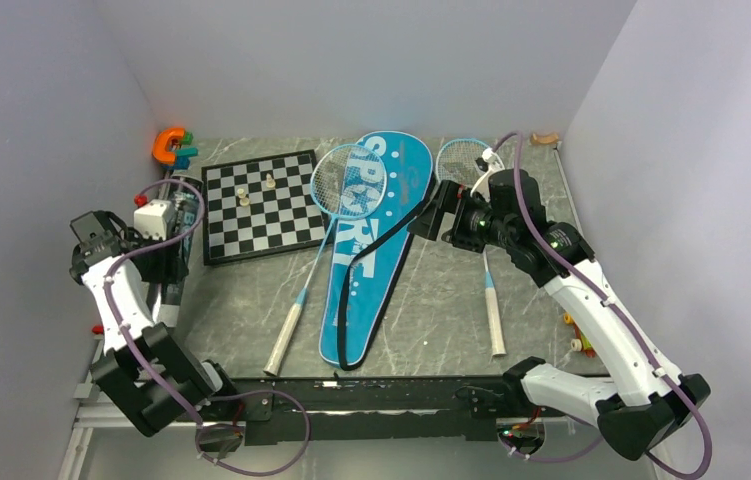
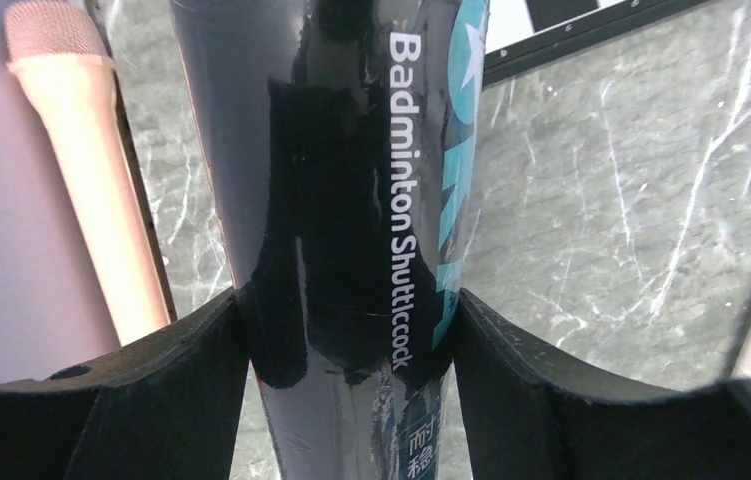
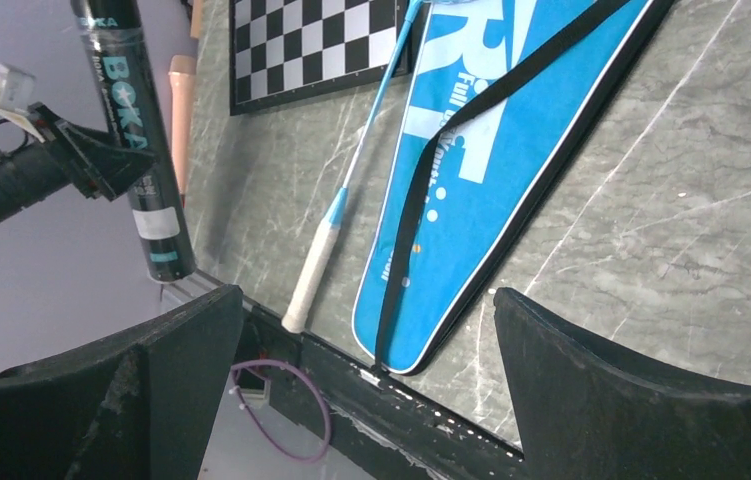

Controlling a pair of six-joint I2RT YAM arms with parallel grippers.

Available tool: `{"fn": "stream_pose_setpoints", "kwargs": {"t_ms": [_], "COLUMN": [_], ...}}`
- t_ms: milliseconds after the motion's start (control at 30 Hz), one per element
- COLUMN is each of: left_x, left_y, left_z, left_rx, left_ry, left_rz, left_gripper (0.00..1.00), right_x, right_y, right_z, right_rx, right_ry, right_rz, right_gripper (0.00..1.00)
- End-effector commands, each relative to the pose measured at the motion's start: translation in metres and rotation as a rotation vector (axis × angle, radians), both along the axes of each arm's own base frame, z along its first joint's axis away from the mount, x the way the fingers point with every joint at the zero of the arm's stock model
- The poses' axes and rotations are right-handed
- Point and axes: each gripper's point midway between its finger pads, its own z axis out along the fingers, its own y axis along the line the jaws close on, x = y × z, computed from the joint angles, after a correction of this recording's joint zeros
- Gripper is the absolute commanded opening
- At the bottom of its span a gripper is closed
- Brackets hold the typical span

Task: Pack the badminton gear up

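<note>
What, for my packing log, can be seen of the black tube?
The tube is glossy black, lettered Badminton Shuttlecock in white beside teal print, with a pale label near its lower end. The left gripper clamps it, a finger on each side. It stands roughly upright at the table's left edge, left of the chessboard.

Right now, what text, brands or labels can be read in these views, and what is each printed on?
"SPORT": large white letters on the blue bag.
"Badminton Shuttlecock": white, along the black tube.
"BOKA": teal, on the same tube, in the right wrist view.
Small white line on the bag starting "Full": the rest is blurred.
Small characters at the tube's lower end: unreadable.
</note>
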Motion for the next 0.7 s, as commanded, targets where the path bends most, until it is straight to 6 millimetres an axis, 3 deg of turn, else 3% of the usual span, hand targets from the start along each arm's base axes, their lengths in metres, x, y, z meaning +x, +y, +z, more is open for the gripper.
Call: {"fn": "stream_pose_setpoints", "kwargs": {"t_ms": [0,233,433,633,667], "left_x": [0.009,0.012,0.013,0.004,0.003], "left_y": [0.021,0.044,0.046,0.051,0.05], "left_z": [-0.013,-0.044,-0.058,-0.07,-0.068], "left_rx": [0.018,0.016,-0.012,0.023,0.031], "left_ry": [-0.001,0.09,0.113,0.159,0.154], "left_rz": [0.058,0.141,0.182,0.193,0.189], "left_gripper": [0.02,0.04,0.07,0.29,0.4], "right_x": [0.004,0.0,0.0,0.002,0.004], "right_y": [0.0,-0.001,-0.002,-0.003,-0.003], "right_z": [0.006,-0.009,-0.016,-0.033,-0.037], "right_rx": [0.014,0.023,0.015,0.003,0.003], "right_ry": [-0.021,0.013,0.029,0.061,0.069], "right_rz": [-0.009,-0.023,-0.026,-0.033,-0.036], "right_gripper": [1.0,1.0,1.0,1.0,1.0]}}
